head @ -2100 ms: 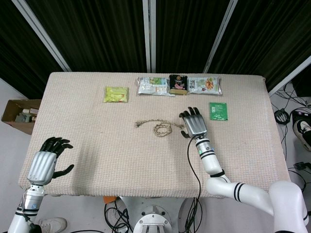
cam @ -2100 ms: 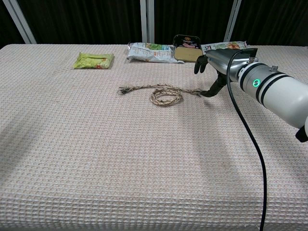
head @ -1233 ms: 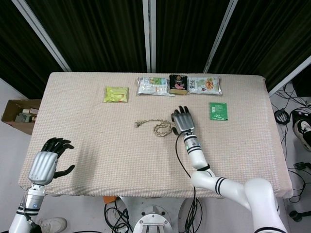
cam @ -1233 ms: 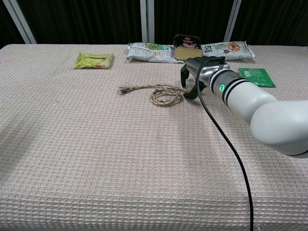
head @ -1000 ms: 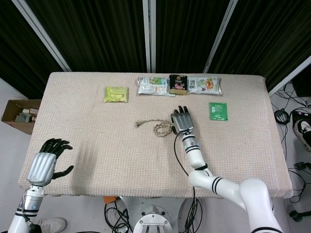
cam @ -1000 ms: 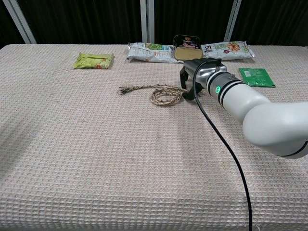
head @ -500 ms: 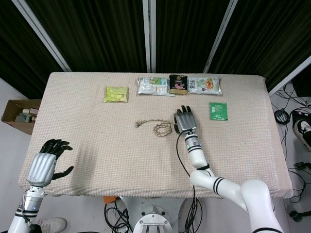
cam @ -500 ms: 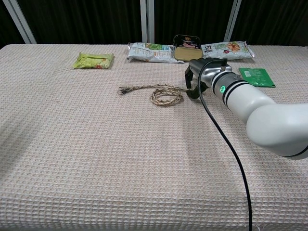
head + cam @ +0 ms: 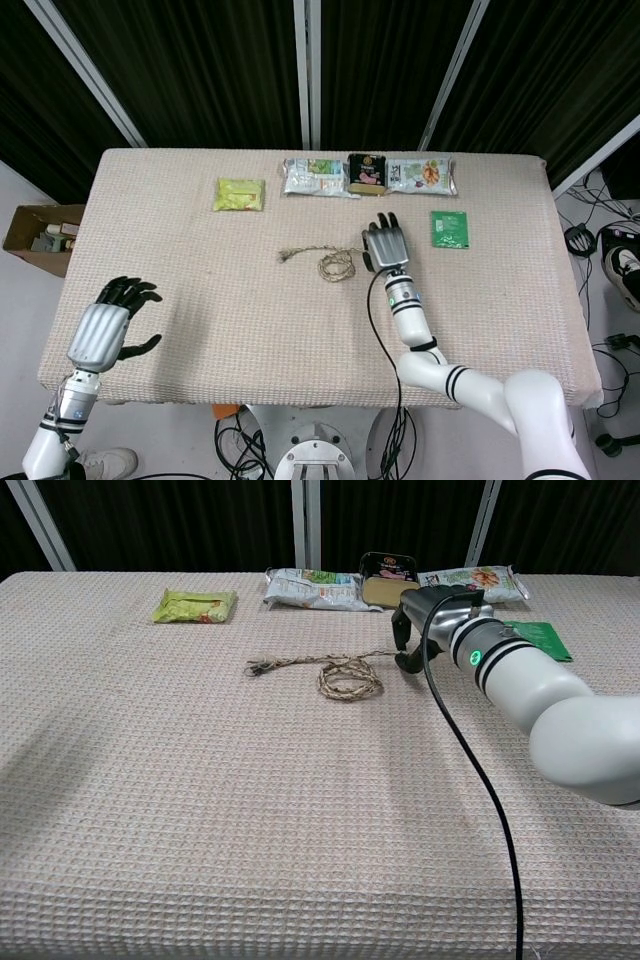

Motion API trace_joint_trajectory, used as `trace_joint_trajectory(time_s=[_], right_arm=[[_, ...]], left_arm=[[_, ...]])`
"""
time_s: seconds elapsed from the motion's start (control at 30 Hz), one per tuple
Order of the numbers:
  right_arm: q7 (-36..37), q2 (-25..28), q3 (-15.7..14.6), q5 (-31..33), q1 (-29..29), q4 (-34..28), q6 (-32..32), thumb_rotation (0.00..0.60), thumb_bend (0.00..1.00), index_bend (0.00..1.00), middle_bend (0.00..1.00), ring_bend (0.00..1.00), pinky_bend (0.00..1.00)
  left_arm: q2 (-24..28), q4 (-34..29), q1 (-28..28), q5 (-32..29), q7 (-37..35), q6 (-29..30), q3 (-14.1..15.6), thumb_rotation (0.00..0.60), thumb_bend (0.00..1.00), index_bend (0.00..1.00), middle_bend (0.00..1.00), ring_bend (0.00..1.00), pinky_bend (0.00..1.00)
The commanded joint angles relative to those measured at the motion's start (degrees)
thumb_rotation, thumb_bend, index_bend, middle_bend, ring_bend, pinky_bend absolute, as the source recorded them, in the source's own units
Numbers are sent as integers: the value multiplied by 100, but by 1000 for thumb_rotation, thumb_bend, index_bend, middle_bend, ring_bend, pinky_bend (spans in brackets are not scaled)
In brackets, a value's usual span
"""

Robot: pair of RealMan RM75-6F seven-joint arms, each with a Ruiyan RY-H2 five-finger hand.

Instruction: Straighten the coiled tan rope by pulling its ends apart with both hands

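The coiled tan rope (image 9: 340, 673) lay mid-table. The right hand (image 9: 428, 628) pinched its right end; it should have pulled slowly sideways, low over the cloth. The left hand (image 9: 105, 325), empty with fingers spread, hovered far from the frayed left end (image 9: 259, 665).

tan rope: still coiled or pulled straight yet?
Mostly coiled. The tan rope has a loop bundle mid-length, with one tail lying left and the other running right to the right hand.

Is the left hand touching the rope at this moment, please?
No, the left hand hovers open near the table's front left corner, far from the rope, which lies mid-table by the right hand.
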Motion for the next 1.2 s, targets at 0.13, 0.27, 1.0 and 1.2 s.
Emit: trace_joint_trajectory(time_s=[0.13,0.27,1.0,1.2], right_arm=[[-470,792,-173,-110,-411,-935,522,600,523,663,380,108,151],[-685,1207,-204,-23,-616,-1412,725,600,523,663,380,108,151],[-625,1750,-204,295,-834,-1762,757,600,524,671,377,108,151],[-620,1708,-203,298,-790,-1730,763,600,523,670,377,108,151]], left_arm=[[-192,-119,-1001,-249,-106,-1032,-644,600,176,358,251,169,151],[-705,132,-1808,-768,48,-1847,-1167,600,176,368,248,169,151],[-4043,4286,-4563,-3863,1416,-3846,-2000,600,309,455,207,134,143],[-4403,4751,-4747,-3932,1374,-3760,-2039,600,336,473,207,134,143]])
